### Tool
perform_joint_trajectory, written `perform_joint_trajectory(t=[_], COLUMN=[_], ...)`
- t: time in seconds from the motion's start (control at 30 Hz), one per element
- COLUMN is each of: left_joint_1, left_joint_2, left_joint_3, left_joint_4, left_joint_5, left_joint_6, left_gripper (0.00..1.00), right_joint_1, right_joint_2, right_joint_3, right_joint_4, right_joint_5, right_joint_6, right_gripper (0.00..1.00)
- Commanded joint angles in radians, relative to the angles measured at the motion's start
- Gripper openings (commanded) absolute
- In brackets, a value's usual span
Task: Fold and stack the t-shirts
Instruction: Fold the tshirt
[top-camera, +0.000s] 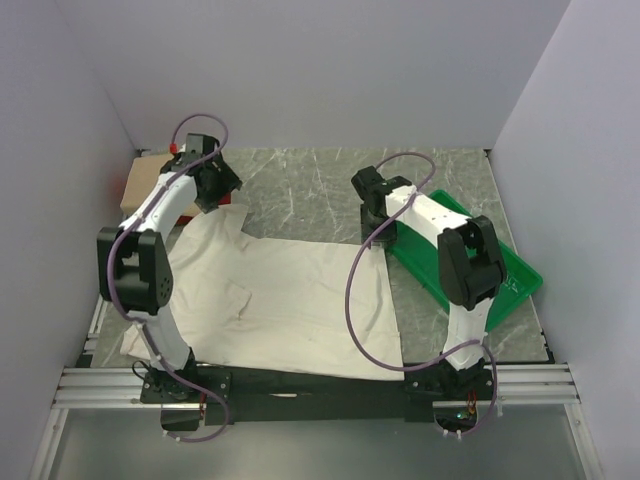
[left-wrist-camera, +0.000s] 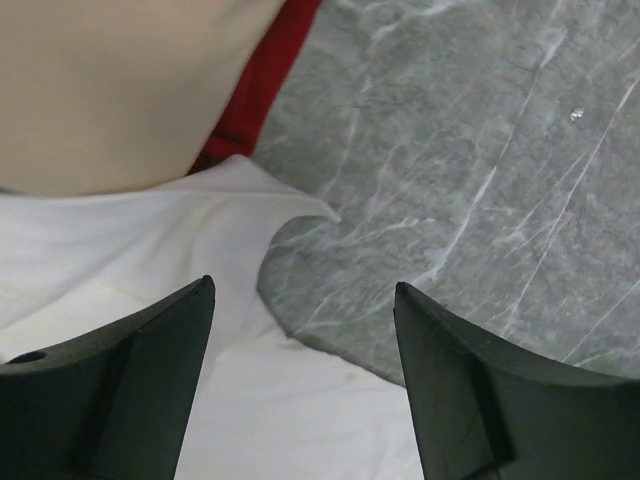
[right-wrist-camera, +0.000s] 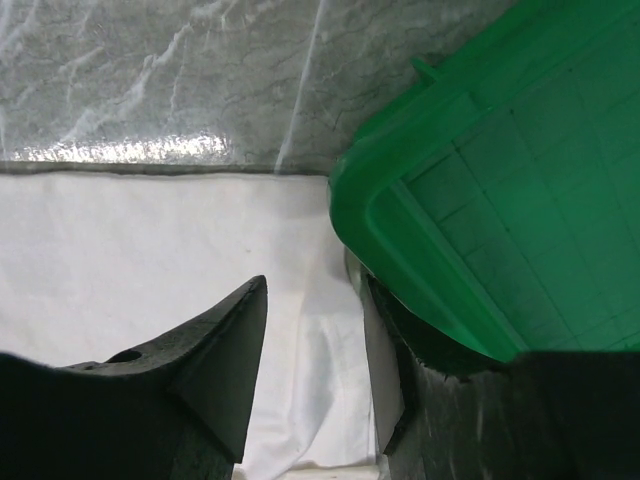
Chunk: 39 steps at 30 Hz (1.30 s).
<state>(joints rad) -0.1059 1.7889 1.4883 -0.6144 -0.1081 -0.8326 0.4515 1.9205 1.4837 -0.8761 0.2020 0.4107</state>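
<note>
Cream cotton covers much of the grey marbled bench (top-camera: 320, 185). The off-white t-shirt (top-camera: 290, 300) lies spread flat and mildly creased, from the centre toward seven o'clock in the overhead view. At ten o'clock we find the tan t-shirt (left-wrist-camera: 110, 90), with the red t-shirt (left-wrist-camera: 265, 80) peeking out from under its edge. A pointed corner of the cream cloth lies against them. The left claw (left-wrist-camera: 305, 380) hangs above that corner, spread wide and pinching nothing. The right claw (right-wrist-camera: 315, 370) is parted over the shirt's two o'clock corner, with cloth below its gap. One of its fingers is just beside the rim of the green tray (right-wrist-camera: 400, 210), which sits at three o'clock.
</note>
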Motion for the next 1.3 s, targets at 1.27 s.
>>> perform_joint_trajectory(t=[1.27], left_joint_1=[-0.129], left_joint_2=[0.368], left_joint_3=[0.394], left_joint_4=[-0.228], left_joint_5=[-0.171], left_joint_6=[0.128], left_gripper=[0.73], right_joint_1=[0.000], right_joint_2=[0.003], right_joint_3=[-0.086], right_joint_4=[0.089], right_joint_5=[0.077], right_joint_6=[0.066], right_gripper=[0.20])
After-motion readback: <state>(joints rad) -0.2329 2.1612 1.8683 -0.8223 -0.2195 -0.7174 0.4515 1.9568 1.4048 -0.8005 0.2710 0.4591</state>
